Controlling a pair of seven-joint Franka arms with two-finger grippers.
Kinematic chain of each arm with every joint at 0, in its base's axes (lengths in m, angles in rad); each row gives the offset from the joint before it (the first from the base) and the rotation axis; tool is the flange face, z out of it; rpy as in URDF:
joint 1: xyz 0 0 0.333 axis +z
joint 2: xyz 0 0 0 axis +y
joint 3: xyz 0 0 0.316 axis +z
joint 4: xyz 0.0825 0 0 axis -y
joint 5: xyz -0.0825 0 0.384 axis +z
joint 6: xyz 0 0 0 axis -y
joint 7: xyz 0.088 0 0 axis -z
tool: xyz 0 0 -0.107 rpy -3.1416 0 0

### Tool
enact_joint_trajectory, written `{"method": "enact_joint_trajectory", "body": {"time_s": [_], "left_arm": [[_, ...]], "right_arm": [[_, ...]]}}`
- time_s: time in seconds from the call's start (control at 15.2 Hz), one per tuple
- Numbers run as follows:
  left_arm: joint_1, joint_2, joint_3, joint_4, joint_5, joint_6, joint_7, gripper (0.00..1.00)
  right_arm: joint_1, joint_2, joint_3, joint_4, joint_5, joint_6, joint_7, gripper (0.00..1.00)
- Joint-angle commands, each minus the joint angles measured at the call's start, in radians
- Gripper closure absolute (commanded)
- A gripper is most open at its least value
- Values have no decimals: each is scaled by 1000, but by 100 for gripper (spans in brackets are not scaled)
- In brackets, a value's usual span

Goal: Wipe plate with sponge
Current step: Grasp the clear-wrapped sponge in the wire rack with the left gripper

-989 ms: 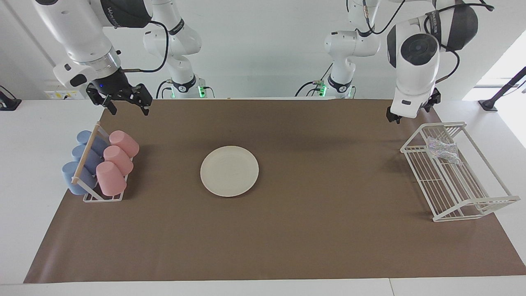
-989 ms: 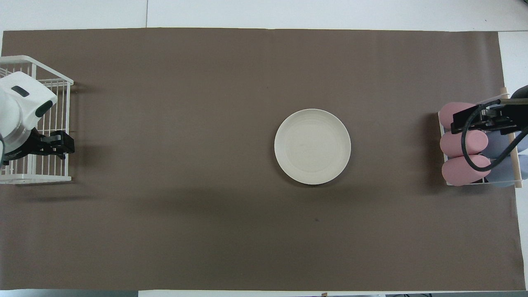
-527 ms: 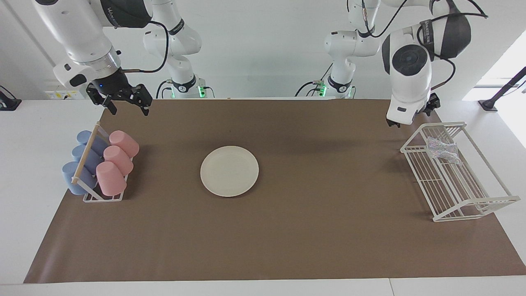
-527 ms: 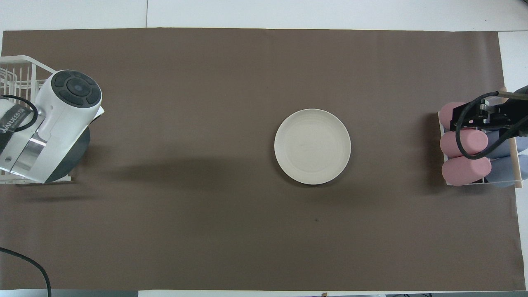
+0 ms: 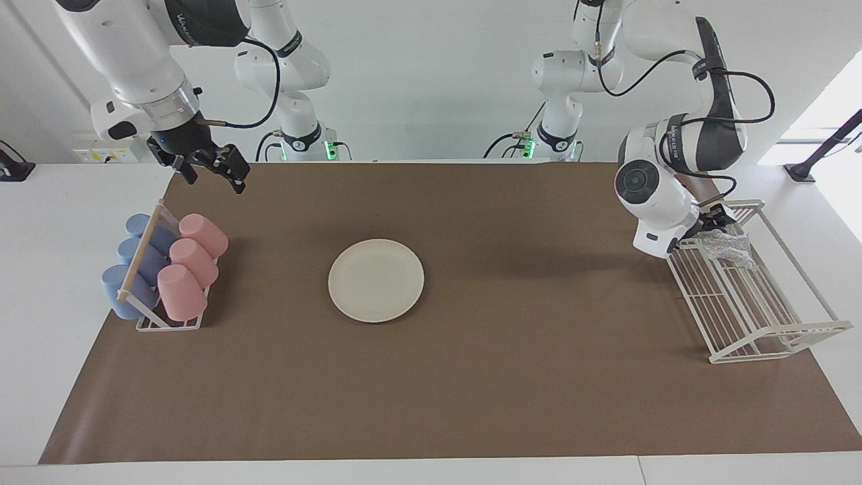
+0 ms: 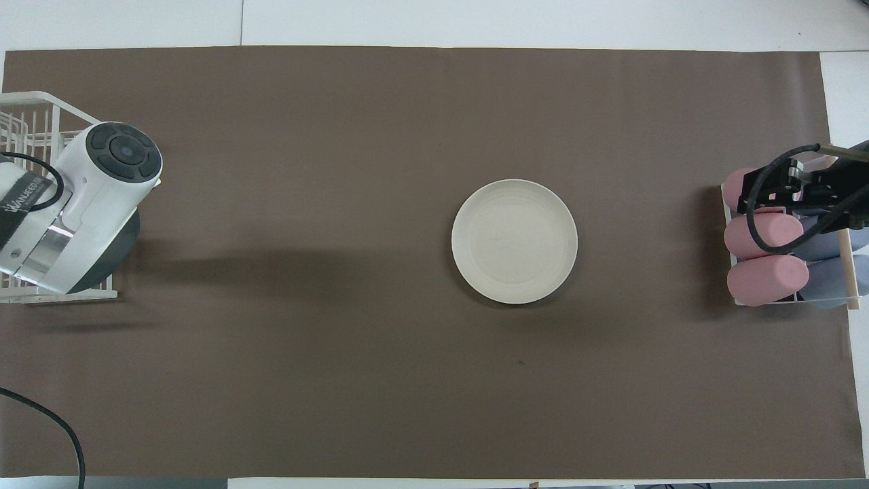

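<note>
The round, flat cream-white dinner plate lies face up near the middle of the brown paper mat that covers the tabletop, well apart from everything else; being round, it has no long axis. The small silvery, glittery mesh scrub sponge lies in the white wire rack at the left arm's end of the mat, in the part of the rack nearest the robots, its long axis running roughly along the mat's long edges and its pinched waist in the middle. The left gripper is low at that end of the rack, right beside the sponge; its fingers are mostly hidden by the white wrist, so contact cannot be judged, and the jaws stand spread with nothing seen held. Only the facing view shows the sponge and these fingers: in the overhead view the left arm's wrist covers that part of the rack. The right gripper waits in the air over the right arm's end of the mat, its jaws parted and empty. Below it a small white rack with a wooden rod holds pink cups and blue cups lying on their sides.
</note>
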Motion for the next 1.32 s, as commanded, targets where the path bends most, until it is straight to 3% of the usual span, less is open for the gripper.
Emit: {"method": "enact_joint_trajectory", "body": {"time_s": [0.0, 0.33, 0.59, 0.86, 0.92, 0.99, 1.25], "left_arm": [[15, 10, -3, -8, 50, 28, -8, 1], [15, 12, -3, 6, 87, 25, -3, 16], [15, 12, -4, 8, 82, 23, -5, 38], [12, 13, -4, 15, 82, 16, -5, 74], [12, 12, -4, 17, 82, 13, -3, 90], [12, 12, -4, 17, 80, 12, -3, 100], [13, 10, -4, 34, 59, 16, 1, 100]], "right_arm": [[-2, -26, 5, -27, 20, -15, 86, 0], [-2, -32, 5, -30, 23, -27, 154, 0], [27, -32, 8, -30, 26, -24, 289, 0], [27, -34, 16, -27, 40, -28, 324, 0], [25, -36, 16, -30, 42, -35, 326, 0], [25, -36, 16, -32, 43, -45, 336, 0], [27, -40, 16, -38, 43, -41, 484, 0]]}}
